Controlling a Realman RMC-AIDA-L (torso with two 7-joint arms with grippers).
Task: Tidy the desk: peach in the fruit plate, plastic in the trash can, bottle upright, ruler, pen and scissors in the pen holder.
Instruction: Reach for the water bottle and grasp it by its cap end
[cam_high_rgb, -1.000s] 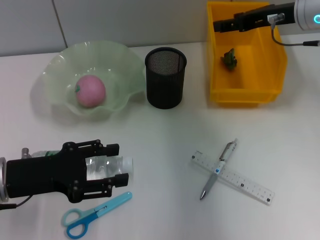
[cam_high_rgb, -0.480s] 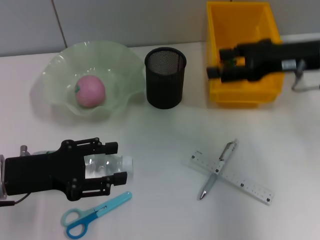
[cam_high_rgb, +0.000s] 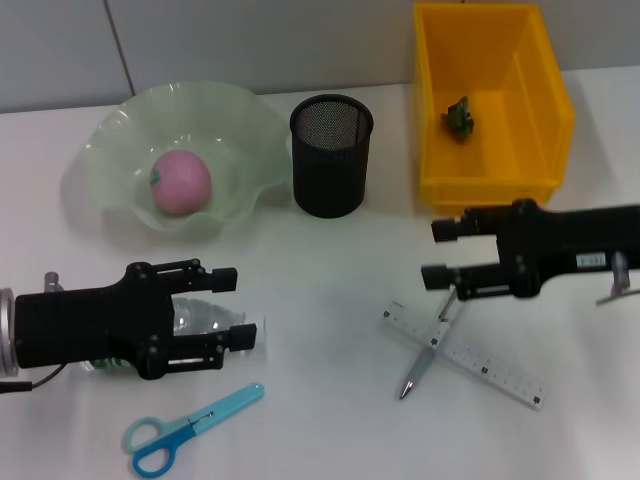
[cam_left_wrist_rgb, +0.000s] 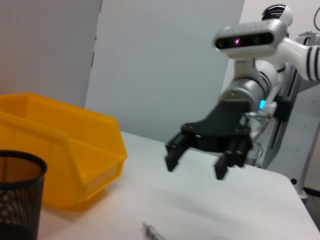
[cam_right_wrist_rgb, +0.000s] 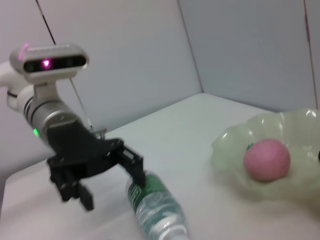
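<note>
The pink peach (cam_high_rgb: 180, 182) lies in the green fruit plate (cam_high_rgb: 115, 150). A green scrap of plastic (cam_high_rgb: 459, 117) rests inside the yellow trash can (cam_high_rgb: 545, 110). The clear bottle (cam_high_rgb: 205, 320) lies on its side at the near left, and my left gripper (cam_high_rgb: 228, 307) is open hovering above it. The silver pen (cam_high_rgb: 432, 345) lies across the ruler (cam_high_rgb: 480, 365). Just beyond them my right gripper (cam_high_rgb: 443, 253) hovers open and holds nothing. The blue scissors (cam_high_rgb: 185, 428) lie at the front left. The black mesh pen holder (cam_high_rgb: 331, 155) stands at the back centre.
The left wrist view shows the trash can (cam_left_wrist_rgb: 65, 155), the pen holder (cam_left_wrist_rgb: 17, 195), the pen's tip (cam_left_wrist_rgb: 152, 232) and my right gripper (cam_left_wrist_rgb: 196, 162). The right wrist view shows my left gripper (cam_right_wrist_rgb: 112, 185), the bottle (cam_right_wrist_rgb: 157, 210) and the peach (cam_right_wrist_rgb: 266, 159).
My right arm has come away from the trash can toward me and now hangs over the pen and ruler. The left gripper has shifted slightly toward the back, across the bottle.
</note>
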